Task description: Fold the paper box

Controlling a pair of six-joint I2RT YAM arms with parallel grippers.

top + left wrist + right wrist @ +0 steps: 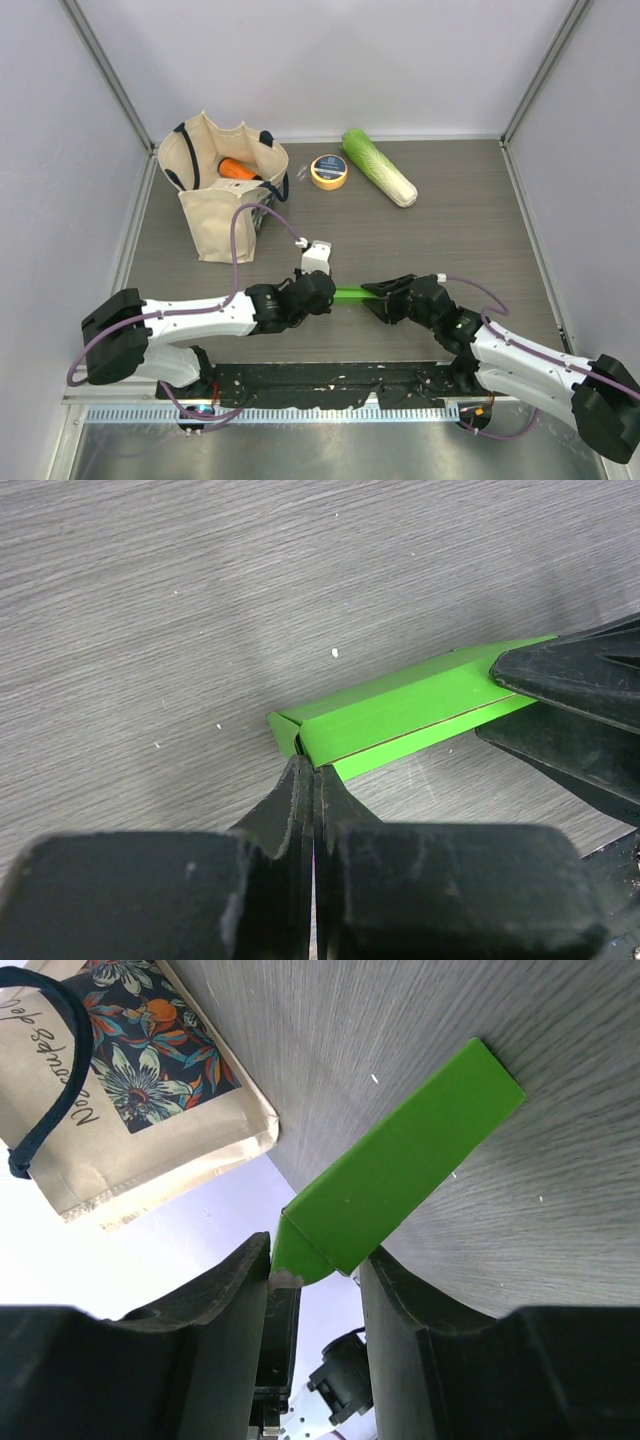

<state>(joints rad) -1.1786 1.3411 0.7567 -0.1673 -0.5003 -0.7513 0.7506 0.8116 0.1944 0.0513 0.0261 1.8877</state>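
Note:
The paper box (350, 294) is a bright green, long box with several faces showing, held just above the dark table between the two arms. My left gripper (328, 292) is shut on its left end; in the left wrist view the closed fingertips (310, 768) pinch the card's end flap (400, 705). My right gripper (378, 294) has the other end between its jaws. In the right wrist view the green box (400, 1175) fills the gap of that gripper (315, 1260), touching both fingers. The right fingers (575, 670) also show above and below the box.
A canvas tote bag (215, 200) holding an orange item (237, 168) stands at the back left, its flowered side (130, 1090) showing in the right wrist view. A yellow tape roll (329, 171) and a long pale-green cabbage (380, 167) lie at the back. Walls enclose the table.

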